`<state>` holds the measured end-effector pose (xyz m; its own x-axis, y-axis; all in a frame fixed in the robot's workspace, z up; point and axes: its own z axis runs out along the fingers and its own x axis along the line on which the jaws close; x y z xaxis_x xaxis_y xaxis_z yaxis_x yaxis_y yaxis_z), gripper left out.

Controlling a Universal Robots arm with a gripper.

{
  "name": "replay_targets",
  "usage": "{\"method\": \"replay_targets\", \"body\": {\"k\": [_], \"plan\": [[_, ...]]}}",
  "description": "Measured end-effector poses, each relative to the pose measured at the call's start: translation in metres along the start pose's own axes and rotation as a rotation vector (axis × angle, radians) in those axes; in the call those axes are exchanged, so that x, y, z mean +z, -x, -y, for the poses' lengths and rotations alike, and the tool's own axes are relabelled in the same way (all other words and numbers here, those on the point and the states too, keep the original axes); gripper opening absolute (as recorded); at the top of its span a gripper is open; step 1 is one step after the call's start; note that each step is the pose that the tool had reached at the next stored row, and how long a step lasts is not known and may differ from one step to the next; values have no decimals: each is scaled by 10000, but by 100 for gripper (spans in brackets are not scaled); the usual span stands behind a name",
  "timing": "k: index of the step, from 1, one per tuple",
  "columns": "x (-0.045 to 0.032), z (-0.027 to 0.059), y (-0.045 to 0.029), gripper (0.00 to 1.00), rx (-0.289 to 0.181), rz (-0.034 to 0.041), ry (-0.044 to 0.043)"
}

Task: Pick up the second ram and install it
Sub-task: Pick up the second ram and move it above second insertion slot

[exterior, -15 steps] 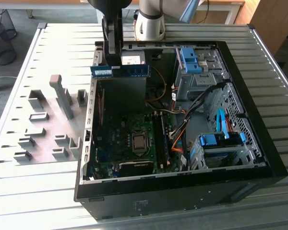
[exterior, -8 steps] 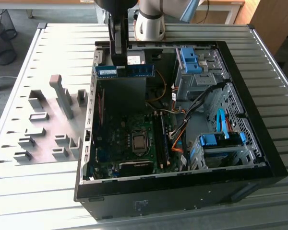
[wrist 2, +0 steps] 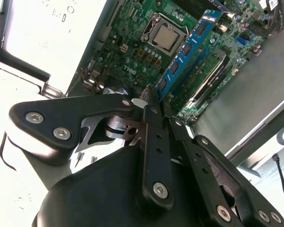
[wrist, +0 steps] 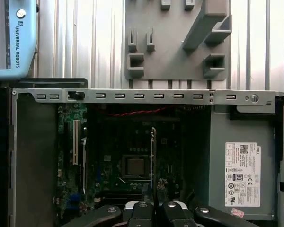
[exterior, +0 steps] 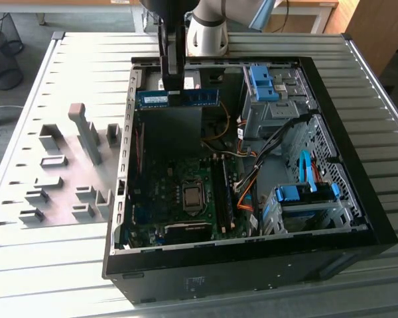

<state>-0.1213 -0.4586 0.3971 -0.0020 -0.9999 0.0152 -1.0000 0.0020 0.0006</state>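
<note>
Slatted metal desk (exterior: 53, 278) carries an open black computer case (exterior: 252, 265) lying on its side. The second ram (exterior: 152, 99), a blue-green strip with dark chips, hangs level in the air, pinched in the claw (exterior: 174, 89). The claw's fingers are drawn in narrow on the long edge, near the middle of the strip. In the second wrist view the strip (wrist 2: 187, 47) stretches away from the claw (wrist 2: 151, 97), well clear of the board. In the first wrist view the ram (wrist: 153, 161) appears edge-on, rising from between the claw's (wrist: 154, 205) fingers.

Below the claw lies the green motherboard (exterior: 179, 192) with its square processor socket (exterior: 193, 196). The long dark memory slots (exterior: 223, 195) run just beside the socket. Beyond the slots stand grey drive cages with blue plastic latches (exterior: 305, 199). Outside the case, to the exterior view's left of the claw, a grey fixture plate (exterior: 60, 172) with raised grey blocks rests on the desk.
</note>
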Motion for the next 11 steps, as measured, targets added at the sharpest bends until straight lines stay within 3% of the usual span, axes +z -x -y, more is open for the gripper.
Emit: {"method": "replay_targets", "body": {"k": [11], "plan": [[0, 149, 0, 14, -1, 0, 0]]}}
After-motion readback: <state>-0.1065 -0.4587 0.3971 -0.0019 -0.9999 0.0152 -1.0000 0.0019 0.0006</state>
